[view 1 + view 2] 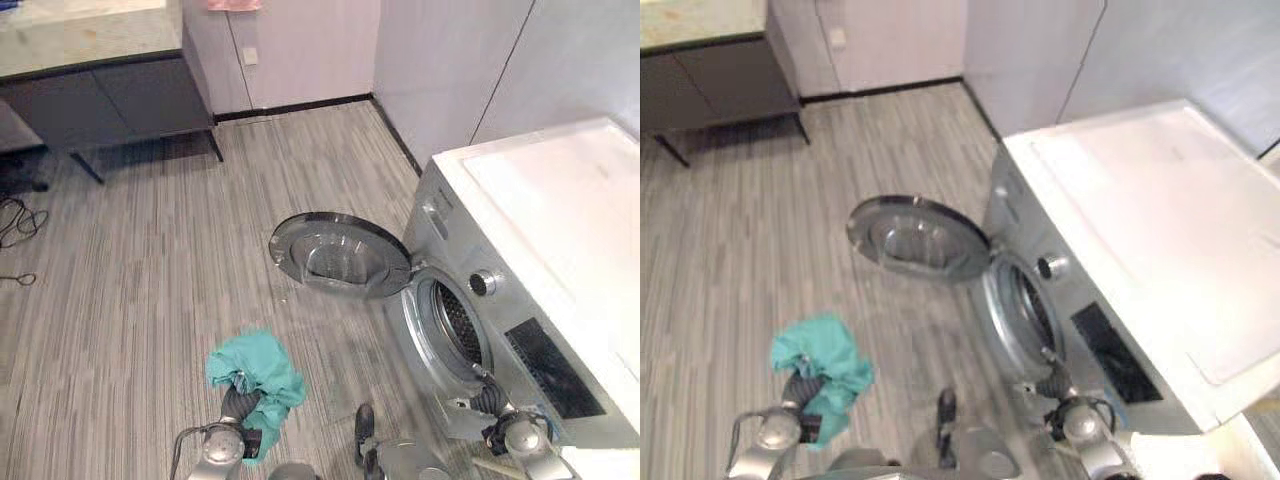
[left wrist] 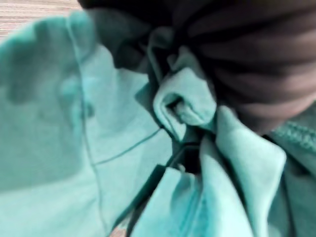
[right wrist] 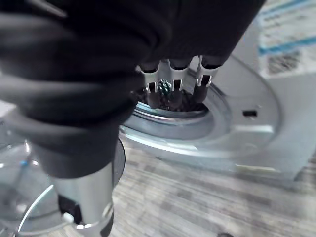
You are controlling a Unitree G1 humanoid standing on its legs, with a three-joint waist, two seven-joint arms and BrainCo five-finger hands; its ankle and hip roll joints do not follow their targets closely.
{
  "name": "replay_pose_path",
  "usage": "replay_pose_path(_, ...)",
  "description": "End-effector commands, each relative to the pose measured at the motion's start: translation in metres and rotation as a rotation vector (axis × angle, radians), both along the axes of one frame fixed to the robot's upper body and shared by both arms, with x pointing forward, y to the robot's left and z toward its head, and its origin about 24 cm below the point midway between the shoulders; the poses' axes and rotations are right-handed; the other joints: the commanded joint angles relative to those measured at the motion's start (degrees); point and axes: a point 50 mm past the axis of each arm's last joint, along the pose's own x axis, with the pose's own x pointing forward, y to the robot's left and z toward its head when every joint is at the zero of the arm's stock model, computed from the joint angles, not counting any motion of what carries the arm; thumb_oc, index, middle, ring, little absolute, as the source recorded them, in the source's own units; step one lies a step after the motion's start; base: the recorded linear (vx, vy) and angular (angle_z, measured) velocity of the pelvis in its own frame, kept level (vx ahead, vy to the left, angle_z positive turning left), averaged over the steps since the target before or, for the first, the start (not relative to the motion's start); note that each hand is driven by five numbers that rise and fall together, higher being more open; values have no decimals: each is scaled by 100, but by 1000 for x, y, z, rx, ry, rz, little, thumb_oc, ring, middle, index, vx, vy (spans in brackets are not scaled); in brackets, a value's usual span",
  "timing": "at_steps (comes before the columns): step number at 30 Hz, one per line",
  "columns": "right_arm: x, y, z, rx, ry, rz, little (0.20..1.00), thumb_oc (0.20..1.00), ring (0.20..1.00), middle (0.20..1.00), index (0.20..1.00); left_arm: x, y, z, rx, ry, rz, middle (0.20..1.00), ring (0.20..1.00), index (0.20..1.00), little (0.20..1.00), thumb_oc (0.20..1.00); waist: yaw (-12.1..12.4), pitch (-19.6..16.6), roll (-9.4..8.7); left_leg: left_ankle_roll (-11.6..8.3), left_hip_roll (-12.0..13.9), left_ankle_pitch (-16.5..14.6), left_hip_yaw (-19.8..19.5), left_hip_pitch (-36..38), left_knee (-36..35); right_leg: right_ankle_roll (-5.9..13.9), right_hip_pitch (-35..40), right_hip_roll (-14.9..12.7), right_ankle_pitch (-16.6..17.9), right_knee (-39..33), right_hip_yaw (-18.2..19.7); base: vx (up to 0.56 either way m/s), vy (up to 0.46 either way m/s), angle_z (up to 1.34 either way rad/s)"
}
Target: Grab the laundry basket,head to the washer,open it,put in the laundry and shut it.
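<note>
A teal cloth [image 1: 262,365] hangs bunched over my left hand [image 1: 240,405], low on the left above the striped floor. In the left wrist view the cloth [image 2: 74,123] wraps the dark ribbed cover and a twist of it is gripped right beside it. The silver front-loading washer [image 1: 520,200] stands on the right. Its round door [image 1: 340,252] is swung wide open to the left, baring the drum opening [image 1: 455,325]. My right hand [image 1: 490,400] hovers just below and in front of that opening, its fingers [image 3: 173,89] relaxed toward the drum [image 3: 232,123] and holding nothing.
A dark cabinet with a pale top [image 1: 90,90] stands at the back left. White wall panels [image 1: 300,50] close off the back and run behind the washer. Grey striped floor [image 1: 150,280] stretches between the cabinet and the open door.
</note>
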Motion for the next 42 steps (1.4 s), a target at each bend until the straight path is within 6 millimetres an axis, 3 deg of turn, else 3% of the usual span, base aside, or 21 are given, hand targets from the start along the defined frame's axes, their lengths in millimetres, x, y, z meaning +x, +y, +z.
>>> replay_pose_path(1,6,-2,12,18,-76,-4,1000,1000,1000,1000,1000,26,-2,22,22,-130,-65,200,200,200,200,200,-117,105,38,-47,-75,376,-726,-263,-1880,945,525,-328,-986,176,-36,257,130,-106)
replay_pose_path(2,5,-3,11,10,-70,3,1000,1000,1000,1000,1000,26,-3,22,16,-133,-68,200,200,200,200,200,-82,118,65,-96,-131,530,-1110,-320,-2092,935,528,-261,-1006,191,132,106,59,-100)
replay_pose_path(3,6,-3,11,11,-70,3,1000,1000,1000,1000,1000,26,-3,22,16,-133,-69,200,200,200,200,200,-87,107,61,-97,-136,559,-1113,-328,-2118,935,512,-265,-994,186,129,118,83,-103)
replay_pose_path(5,7,-6,11,-3,-65,-2,1000,1000,1000,1000,1000,30,-6,24,8,-144,-78,200,200,200,200,200,-50,148,106,-148,-231,770,-1666,-570,-2198,917,506,-188,-1060,285,427,172,158,-140)
replay_pose_path(6,2,-7,5,-10,-36,-5,1000,1000,1000,1000,1000,31,-9,23,9,-135,-110,200,200,200,200,200,-110,79,173,-108,-187,745,-1709,-419,-2402,925,487,-133,-1180,428,604,179,171,-107)
replay_pose_path(13,10,3,6,23,-49,-2,1000,1000,1000,1000,1000,45,-7,34,57,-179,-154,200,200,200,200,200,-222,74,120,103,-168,671,-1033,-196,-2543,1075,196,-212,-1157,878,1063,107,194,-106)
replay_pose_path(14,15,8,6,26,-50,9,1000,1000,1000,1000,1000,50,-4,39,67,-204,-143,200,200,200,200,200,-226,88,119,175,-139,577,-699,-104,-2545,1141,36,-235,-1064,1051,1102,21,158,-83)
replay_pose_path(16,19,13,7,25,-62,27,1000,1000,1000,1000,1000,54,-1,43,81,-223,-131,200,200,200,200,200,-168,102,132,193,-53,491,-305,25,-2596,1214,-121,-428,-993,1152,594,30,182,-133)
replay_pose_path(17,24,20,9,30,-75,57,1000,1000,1000,1000,1000,55,3,45,89,-233,-115,200,200,200,200,200,-84,96,185,193,43,437,66,229,-2702,1202,-158,-758,-1048,1247,-419,29,150,-243)
replay_pose_path(18,25,22,10,32,-79,68,1000,1000,1000,1000,1000,55,4,45,90,-236,-102,200,200,200,200,200,-24,79,230,185,110,433,281,286,-2727,1157,-122,-962,-1108,1303,-1050,27,115,-253)
replay_pose_path(19,25,22,10,32,-79,68,1000,1000,1000,1000,1000,55,4,45,90,-236,-102,200,200,200,200,200,-26,88,229,185,109,432,278,295,-2727,1158,-114,-964,-1113,1307,-1053,111,101,-173)
replay_pose_path(20,25,23,10,23,-78,77,1000,1000,1000,1000,1000,49,5,41,85,-217,-96,200,200,200,200,200,-5,36,296,193,138,290,540,534,-2828,1174,-85,-1102,-1329,1699,-1586,124,59,-143)
replay_pose_path(21,25,23,9,23,-80,77,1000,1000,1000,1000,1000,48,6,40,83,-214,-88,200,200,200,200,200,-14,22,292,195,152,241,680,601,-2827,1198,-97,-1128,-1330,1790,-1710,124,60,-117)
replay_pose_path(24,20,21,7,36,-69,55,1000,1000,1000,1000,1000,48,5,40,82,-213,-85,200,200,200,200,200,-61,31,250,159,164,157,792,566,-2589,1213,-47,-1065,-1300,1489,-1618,60,-135,-64)
replay_pose_path(25,18,19,7,40,-71,35,1000,1000,1000,1000,1000,49,3,40,79,-221,-88,200,200,200,200,200,-116,55,210,154,191,71,814,405,-2284,1167,22,-914,-1290,1161,-1303,-6,-65,-3)
replay_pose_path(28,22,14,9,29,-87,10,1000,1000,1000,1000,1000,62,-3,48,61,-265,-95,200,200,200,200,200,-88,274,151,72,460,-20,737,-194,-1454,1022,-112,-823,-1235,1061,-1186,-104,-152,-13)
replay_pose_path(30,30,10,16,18,-123,-1,1000,1000,1000,1000,1000,74,-11,56,53,-312,-106,200,200,200,200,200,-29,460,159,-21,469,5,224,-739,-1036,923,-307,-732,-1248,1055,-1154,-237,-114,-2)
replay_pose_path(33,46,7,29,-17,-192,1,1000,1000,1000,1000,1000,96,-18,78,53,-416,-109,200,200,200,200,200,7,747,158,-89,349,349,-512,-1457,-1216,899,-901,-668,-1109,1221,-1050,-208,-17,-25)
replay_pose_path(35,51,8,34,-1,-223,-7,1000,1000,1000,1000,1000,104,-19,87,49,-459,-99,200,200,200,200,200,-9,837,146,-111,365,388,-570,-1602,-1238,894,-1199,-651,-1132,1417,-985,-144,65,-25)
replay_pose_path(37,60,12,43,7,-269,-7,1000,1000,1000,1000,1000,126,-26,113,89,-559,-138,200,200,200,200,200,-105,1013,183,-49,380,160,-512,-2237,-707,875,-2023,-685,-1351,2178,-840,-161,102,-33)
replay_pose_path(42,75,21,61,38,-364,-8,1000,1000,1000,1000,1000,151,-33,149,161,-690,-164,200,200,200,200,200,-201,1026,184,175,502,-171,-444,-3483,392,751,-3281,-766,-1615,3251,-692,-147,95,-11)
